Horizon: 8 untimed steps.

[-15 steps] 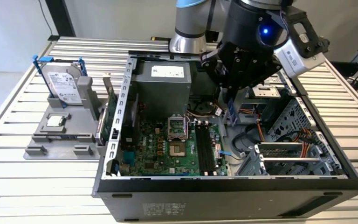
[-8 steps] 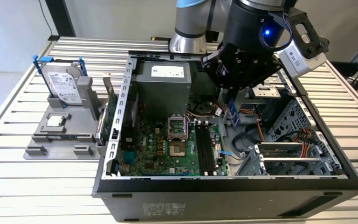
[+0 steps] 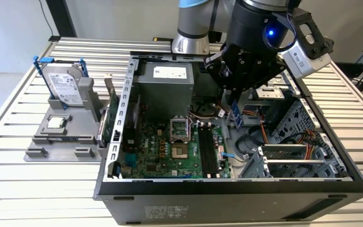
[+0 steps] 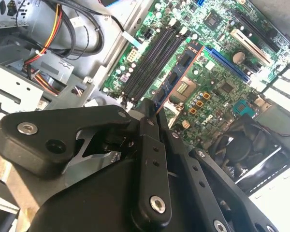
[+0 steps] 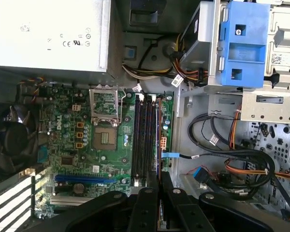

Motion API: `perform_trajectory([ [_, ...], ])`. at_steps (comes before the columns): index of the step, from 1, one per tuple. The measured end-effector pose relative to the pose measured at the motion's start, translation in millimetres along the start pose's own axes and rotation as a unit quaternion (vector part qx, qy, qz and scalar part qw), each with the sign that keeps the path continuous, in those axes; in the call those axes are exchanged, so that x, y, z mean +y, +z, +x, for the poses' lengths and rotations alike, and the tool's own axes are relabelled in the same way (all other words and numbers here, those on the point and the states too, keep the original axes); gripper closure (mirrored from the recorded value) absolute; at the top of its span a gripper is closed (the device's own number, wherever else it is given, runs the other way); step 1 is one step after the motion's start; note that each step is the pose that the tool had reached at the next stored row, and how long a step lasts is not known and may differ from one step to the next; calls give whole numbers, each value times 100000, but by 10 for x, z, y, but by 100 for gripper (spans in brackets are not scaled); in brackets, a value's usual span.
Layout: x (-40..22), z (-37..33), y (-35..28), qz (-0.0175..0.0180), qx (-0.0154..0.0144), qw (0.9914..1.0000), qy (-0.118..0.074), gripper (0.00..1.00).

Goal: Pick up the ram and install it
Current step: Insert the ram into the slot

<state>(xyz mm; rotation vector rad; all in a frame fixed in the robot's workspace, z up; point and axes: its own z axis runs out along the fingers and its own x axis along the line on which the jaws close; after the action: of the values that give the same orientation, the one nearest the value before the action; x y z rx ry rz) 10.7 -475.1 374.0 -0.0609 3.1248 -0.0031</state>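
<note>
Bright, even light washes the pale counter [image 3: 43, 189] in the exterior view; the computer case [image 3: 232, 194] interior lies shaded. In the second wrist view the gripper [image 4: 152, 108] looms dark.

gripper [image 4: 152, 110] looks matt black, with shiny metal screw heads. the ram [image 3: 237, 115] is a thin hard board. the case [image 3: 125, 94] is dull grey sheet metal punched with holes, and its front is matt black. motherboard [image 5: 106, 159] is glossy green board. hard drive [image 3: 64, 82] is silvery metal in blue plastic rails. table [image 3: 17, 179] is pale ribbed slats, metal by the look.
</note>
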Motion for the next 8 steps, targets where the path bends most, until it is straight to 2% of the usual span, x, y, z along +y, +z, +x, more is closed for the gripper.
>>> perform_trajectory([
  [4,0,0,14,-7,-2,100000,-6,100],
  [8,0,-1,67,-3,63,100000,-7,100],
])
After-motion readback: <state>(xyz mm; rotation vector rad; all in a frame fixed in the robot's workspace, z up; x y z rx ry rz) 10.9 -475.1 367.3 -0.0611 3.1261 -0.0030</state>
